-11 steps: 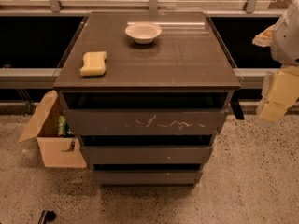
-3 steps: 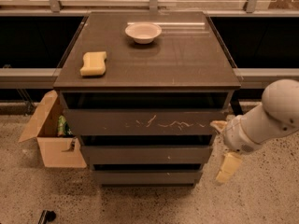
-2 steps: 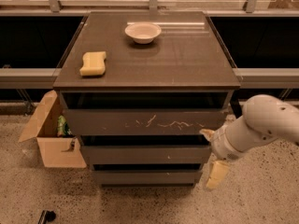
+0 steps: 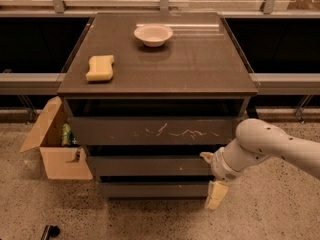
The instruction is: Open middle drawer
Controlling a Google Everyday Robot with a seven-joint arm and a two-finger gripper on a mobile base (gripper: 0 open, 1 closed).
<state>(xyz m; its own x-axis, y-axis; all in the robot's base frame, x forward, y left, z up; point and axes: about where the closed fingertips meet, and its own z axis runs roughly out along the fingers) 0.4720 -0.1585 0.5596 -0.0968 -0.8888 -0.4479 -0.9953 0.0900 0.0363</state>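
The middle drawer point(image 4: 145, 166) is the plain dark-grey front with a tiny white speck, below the scratched top front point(image 4: 150, 131) and above the smaller bottom front point(image 4: 150, 189). It sits pushed in. My gripper point(image 4: 211, 176) comes in from the right on a white arm and is at the drawer's right end. It is open, with one cream finger point(image 4: 206, 156) by the drawer's top right corner and the other point(image 4: 216, 196) lower, by the bottom front's right end. It holds nothing.
A yellow sponge point(image 4: 100, 68) and a white bowl point(image 4: 153, 34) lie on the cabinet top point(image 4: 200, 69). An open cardboard box point(image 4: 57, 156) stands on the floor at the cabinet's left. A small dark object point(image 4: 50, 230) lies on the floor at the front left.
My arm has come down from the upper right and moved left. The gripper now reaches the right end of the middle drawer. The drawers have not moved.
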